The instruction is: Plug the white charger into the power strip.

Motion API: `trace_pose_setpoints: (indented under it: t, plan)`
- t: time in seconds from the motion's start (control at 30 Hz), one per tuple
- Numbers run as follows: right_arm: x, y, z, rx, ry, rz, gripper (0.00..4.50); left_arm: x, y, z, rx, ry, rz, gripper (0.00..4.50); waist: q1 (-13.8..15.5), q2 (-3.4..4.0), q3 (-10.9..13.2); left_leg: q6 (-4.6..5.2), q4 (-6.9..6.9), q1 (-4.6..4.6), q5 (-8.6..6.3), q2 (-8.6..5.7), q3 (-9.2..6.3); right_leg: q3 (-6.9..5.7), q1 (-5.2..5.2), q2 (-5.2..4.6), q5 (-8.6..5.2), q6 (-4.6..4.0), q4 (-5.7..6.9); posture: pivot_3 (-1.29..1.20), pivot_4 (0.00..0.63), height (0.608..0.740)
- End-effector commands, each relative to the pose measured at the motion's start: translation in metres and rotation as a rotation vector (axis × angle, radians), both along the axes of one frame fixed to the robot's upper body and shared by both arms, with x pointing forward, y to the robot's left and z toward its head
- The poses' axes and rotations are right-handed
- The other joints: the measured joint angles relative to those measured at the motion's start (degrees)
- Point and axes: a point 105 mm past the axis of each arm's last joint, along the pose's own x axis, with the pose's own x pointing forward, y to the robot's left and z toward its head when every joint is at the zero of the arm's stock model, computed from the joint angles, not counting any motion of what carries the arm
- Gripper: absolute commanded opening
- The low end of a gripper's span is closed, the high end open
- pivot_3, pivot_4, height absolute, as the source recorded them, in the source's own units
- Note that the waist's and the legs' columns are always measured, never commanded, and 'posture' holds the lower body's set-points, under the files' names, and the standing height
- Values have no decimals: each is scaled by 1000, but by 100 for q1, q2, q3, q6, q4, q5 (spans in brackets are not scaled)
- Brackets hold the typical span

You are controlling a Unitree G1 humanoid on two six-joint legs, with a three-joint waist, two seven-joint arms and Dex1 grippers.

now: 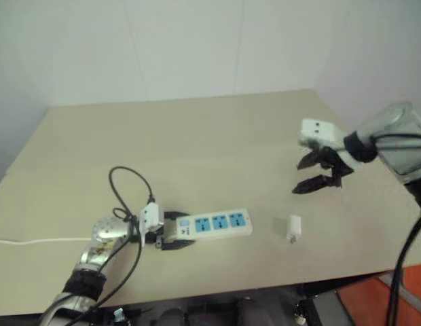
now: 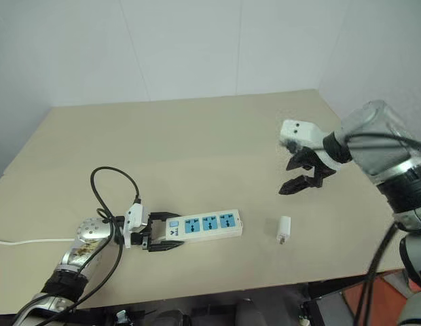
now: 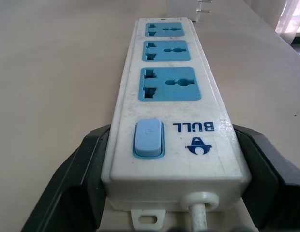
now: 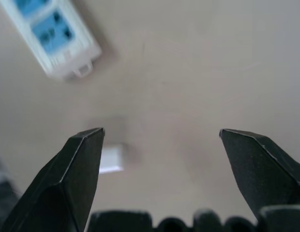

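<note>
On the left, the left gripper (image 2: 158, 233) has its two black fingers (image 3: 77, 174) set on either side of the switch end of the power strip (image 1: 214, 225), apparently pressing its long sides; the jaws are clamped on that end, and the strip lies flat on the table (image 1: 197, 136) with its three blue sockets facing up. The strip's thin white cord (image 1: 34, 240) trails off toward the left edge. For the step in hand, this hold looks right: the strip should be kept pinned and level so it cannot slide when the plug is pushed in.

Just right of the strip's free end, a little apart from it, the white charger (image 1: 293, 228) rests on the table with its prongs toward the near edge. Farther right and toward the far side, the right gripper (image 1: 318, 172) hovers above the table with its jaws wide apart and nothing between them; in the right wrist view the charger (image 4: 111, 158) sits beside one finger (image 4: 75, 169), not centred. I judge that the gripper should shift until the charger lies midway between the fingers, descend, and close on its flat sides, leaving the prongs free to meet a socket.

The table is a plain beige board, bare apart from these things. Pale walls stand behind it, and a patch of orange floor (image 1: 380, 299) shows at the near right.
</note>
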Motion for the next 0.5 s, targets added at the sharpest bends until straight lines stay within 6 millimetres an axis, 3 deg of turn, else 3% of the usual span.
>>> trace_pose_setpoints:
  t: [0.03, 0.27, 0.5]
  plan:
    - [-8, -6, -10, -22, 151, -272, 4461, -12, -1, -22, 50, 83, -9, 3283, 1, -2, -1, 0, -2, -2, 0, 1, 6, -4, -1, 1, -2, 0, -4, 0, 150, 740]
    - [-9, -19, -27, -69, 301, -402, 4461, -16, -5, -27, 29, 98, 18, 3283, 63, -2, -2, -7, 15, -97, -8, -9, 21, -13, -82, -11, -3, 11, -3, 0, 150, 740]
    - [-16, -26, -60, -60, 464, -546, 4461, -17, -5, -30, 23, 101, 48, 3283, 104, -3, -2, -6, 14, -81, -8, -7, 23, -13, -66, -8, -3, 9, -3, 0, 150, 740]
